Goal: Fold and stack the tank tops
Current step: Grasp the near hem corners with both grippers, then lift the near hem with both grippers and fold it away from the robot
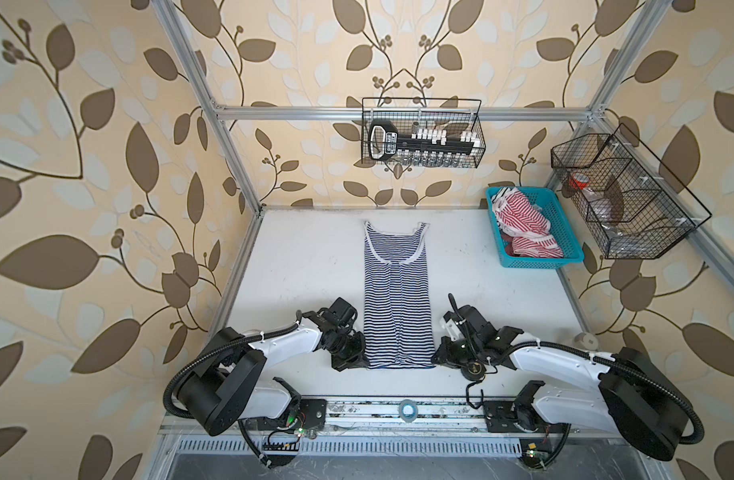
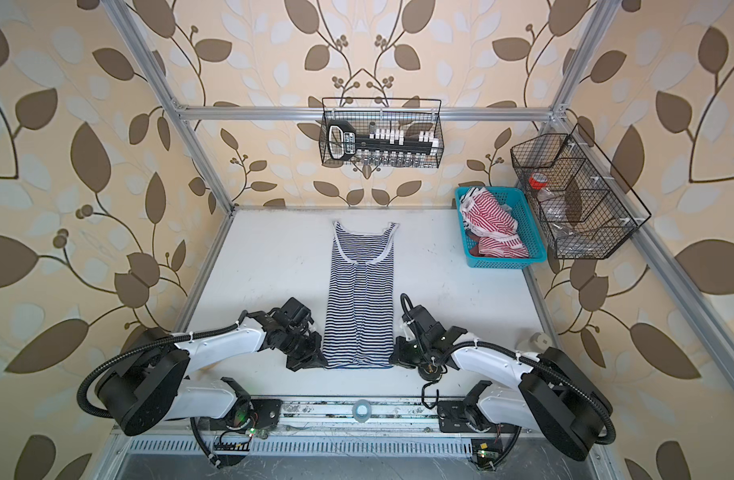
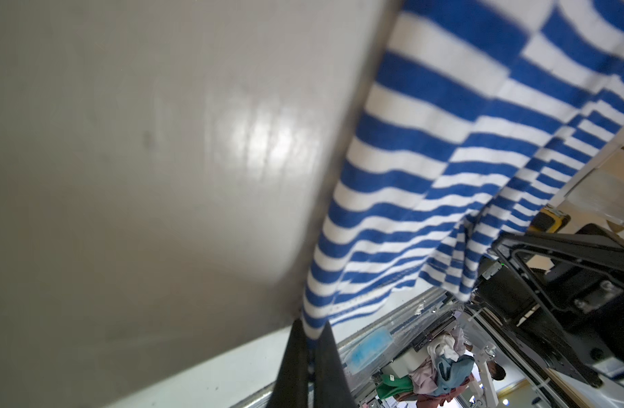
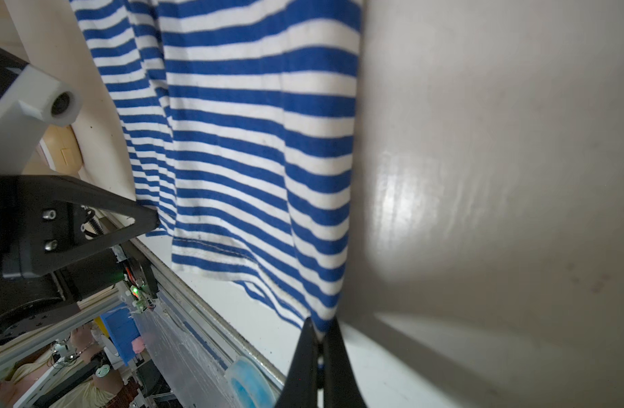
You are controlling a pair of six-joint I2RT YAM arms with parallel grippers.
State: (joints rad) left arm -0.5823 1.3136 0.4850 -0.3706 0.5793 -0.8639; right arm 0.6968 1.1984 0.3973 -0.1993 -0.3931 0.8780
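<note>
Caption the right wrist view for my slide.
Right hand shut on a hem corner of the navy-striped tank top on the white table.

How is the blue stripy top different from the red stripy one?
The blue top lies flat on the table; the red top is crumpled in the basket. The left tool and right tool pinch the blue top's bottom corners; nothing holds the red top. Both are striped.

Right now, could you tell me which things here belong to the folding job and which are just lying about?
In the job:
- navy-and-white tank top
- red-and-white tank top, crumpled in the blue basket
- left gripper and right gripper, jaws shut on the navy hem corners

Lying about:
- back wire basket
- side wire basket
- tape roll
</note>
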